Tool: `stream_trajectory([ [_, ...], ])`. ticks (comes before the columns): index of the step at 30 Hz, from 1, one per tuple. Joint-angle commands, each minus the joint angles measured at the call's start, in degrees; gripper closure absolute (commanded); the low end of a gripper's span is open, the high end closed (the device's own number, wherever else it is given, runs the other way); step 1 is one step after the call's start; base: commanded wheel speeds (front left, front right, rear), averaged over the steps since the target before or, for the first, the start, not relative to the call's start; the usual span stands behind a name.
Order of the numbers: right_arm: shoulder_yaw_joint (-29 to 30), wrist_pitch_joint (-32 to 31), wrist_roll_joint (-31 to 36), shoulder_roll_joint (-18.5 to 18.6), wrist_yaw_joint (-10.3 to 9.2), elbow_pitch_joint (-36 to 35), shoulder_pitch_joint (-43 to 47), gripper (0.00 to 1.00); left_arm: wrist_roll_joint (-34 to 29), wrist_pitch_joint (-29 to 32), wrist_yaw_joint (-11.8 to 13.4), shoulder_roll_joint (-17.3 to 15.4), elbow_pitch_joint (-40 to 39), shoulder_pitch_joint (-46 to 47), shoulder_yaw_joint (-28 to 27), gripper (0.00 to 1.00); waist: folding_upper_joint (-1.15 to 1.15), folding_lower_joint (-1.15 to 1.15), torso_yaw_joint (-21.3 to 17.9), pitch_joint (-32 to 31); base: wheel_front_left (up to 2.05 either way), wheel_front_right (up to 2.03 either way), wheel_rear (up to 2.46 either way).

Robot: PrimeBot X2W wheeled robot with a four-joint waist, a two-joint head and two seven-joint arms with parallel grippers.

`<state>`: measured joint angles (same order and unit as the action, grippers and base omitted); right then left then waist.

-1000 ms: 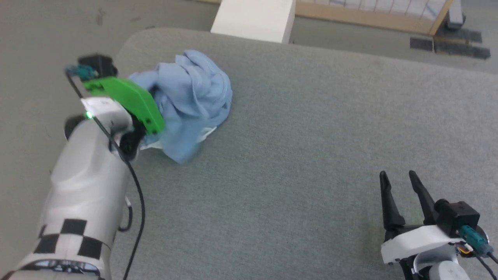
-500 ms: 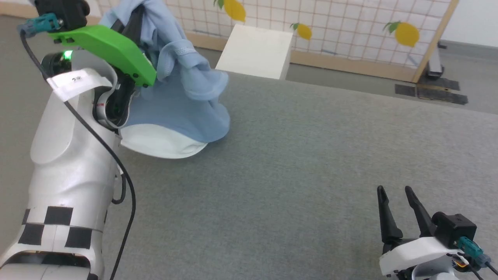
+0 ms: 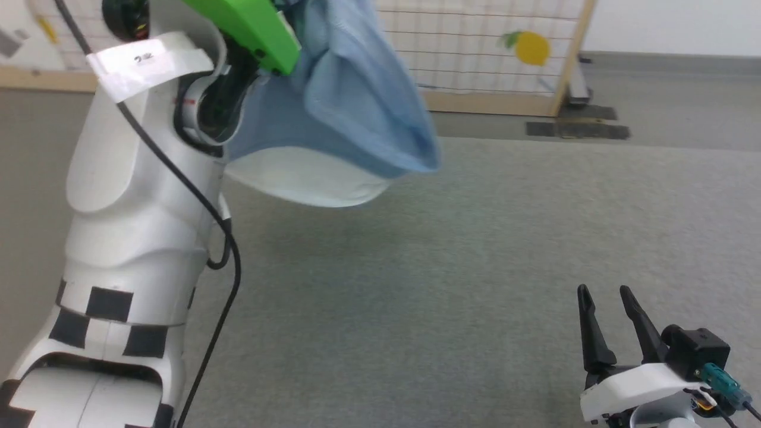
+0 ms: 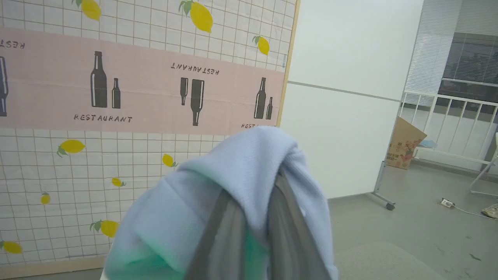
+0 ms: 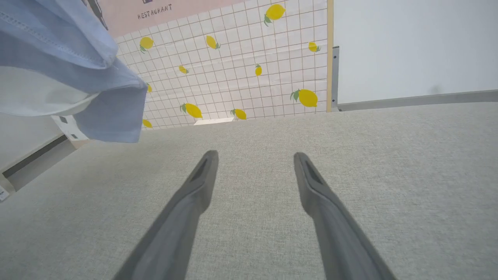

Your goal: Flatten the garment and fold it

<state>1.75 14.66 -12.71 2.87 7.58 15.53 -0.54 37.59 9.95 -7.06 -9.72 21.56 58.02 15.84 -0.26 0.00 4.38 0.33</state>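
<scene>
Nearest, at 5 o'clock in the head view: right hand (image 3: 603, 289), released, two dark fingers (image 3: 587, 327) spread and pointing to 12, nothing between them. Wrist cut off by the bottom edge. In its own wrist view, the same spread fingers over the bare grey desk (image 5: 350, 163). Touching it or above it: impossible to tell.

From 7 to 11 o'clock in the head view: left arm (image 3: 137, 196), white with black checks, raised steeply, green cover (image 3: 255, 30) at its top.

At 12 o'clock: garment (image 3: 357, 107), light blue, bunched, hanging clear of the desk, with a white patch (image 3: 303, 178) as its lowest fold. Sleeves and front not to be made out in the bundle.

In the left wrist view: left hand (image 4: 255, 182) clenched on the garment, fingers close together, tips hidden under the draped blue knit, lower part blurred.

At 10 o'clock in the right wrist view: stitched hem and white patch, cut off by the left and top edges.

Farthest: lemon-print screen (image 3: 475, 53) in a wooden frame, partly hidden behind the cloth. Beyond the desk, grey floor (image 3: 684, 119) and white wall (image 4: 350, 77). At 3 o'clock in the left wrist view, a cardboard box (image 4: 404, 144), print too small to read.
</scene>
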Motion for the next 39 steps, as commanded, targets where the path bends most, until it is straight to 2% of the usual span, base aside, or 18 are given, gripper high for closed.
stream_trajectory([
  [1, 0.1, 0.3, -0.2, 0.0, -0.09, -0.2, 0.3, 0.00, 0.6, 0.4, -0.3, 0.6, -0.6, 1.4, 0.4, 1.00, 0.26, 0.00, -4.6, 0.0, 0.00, 0.00, 0.00],
  [9, 0.4, 0.3, 0.2, 0.0, -0.09, -0.7, 0.6, 0.00, 1.4, 3.0, -0.4, 2.6, -2.7, 2.7, 3.9, 1.00, 0.26, 0.00, -10.1, 1.0, 0.00, 0.00, 0.00],
  [14, 0.4, 0.3, 0.1, 0.0, -0.09, -1.5, 0.4, 0.00, 1.0, 4.9, -0.4, 2.9, -1.0, -1.0, 8.2, 1.00, 0.26, 0.00, -12.1, 3.2, 0.00, 0.00, 0.00],
  [17, 0.5, 0.3, 0.0, 0.0, -0.09, -1.9, 0.5, 0.00, 0.7, 5.6, -0.4, 2.9, 1.4, -4.8, 11.4, 1.00, 0.26, 0.00, -12.7, 4.6, 0.00, 0.00, 0.00],
  [25, 0.4, 0.3, -0.4, 0.0, -0.09, -2.7, 0.2, 0.00, 0.7, 8.8, -0.4, 1.9, 10.3, -16.3, 24.0, 1.00, 0.26, 0.00, -15.0, 7.8, 0.00, 0.00, 0.00],
  [32, 0.6, 0.3, -0.8, 0.0, -0.09, -3.0, 0.5, 0.00, 3.9, 17.9, -0.4, 1.2, 17.7, -21.5, 29.7, 1.00, 0.26, 0.00, -15.6, 7.9, 0.00, 0.00, 0.00],
  [33, 0.8, 0.3, -1.0, 0.0, -0.09, -2.9, 0.7, 0.00, 5.5, 20.2, -0.4, 1.3, 18.7, -22.1, 29.7, 0.92, 0.26, 0.00, -15.2, 7.7, 0.00, 0.00, 0.00],
  [34, 0.9, 0.3, -1.1, 0.0, -0.09, -2.9, 0.9, 0.00, 6.3, 21.1, -0.4, 1.4, 18.9, -22.1, 29.4, 0.00, 0.26, 0.00, -14.9, 7.4, 0.00, 0.00, 0.00],
  [39, 1.1, 0.3, -1.2, 0.0, -0.09, -2.4, 1.3, 0.00, 11.2, 23.7, 0.6, 1.9, 16.7, -21.0, 25.5, 0.00, 0.26, 0.00, -13.0, 5.9, 0.00, 0.00, 0.00],
])
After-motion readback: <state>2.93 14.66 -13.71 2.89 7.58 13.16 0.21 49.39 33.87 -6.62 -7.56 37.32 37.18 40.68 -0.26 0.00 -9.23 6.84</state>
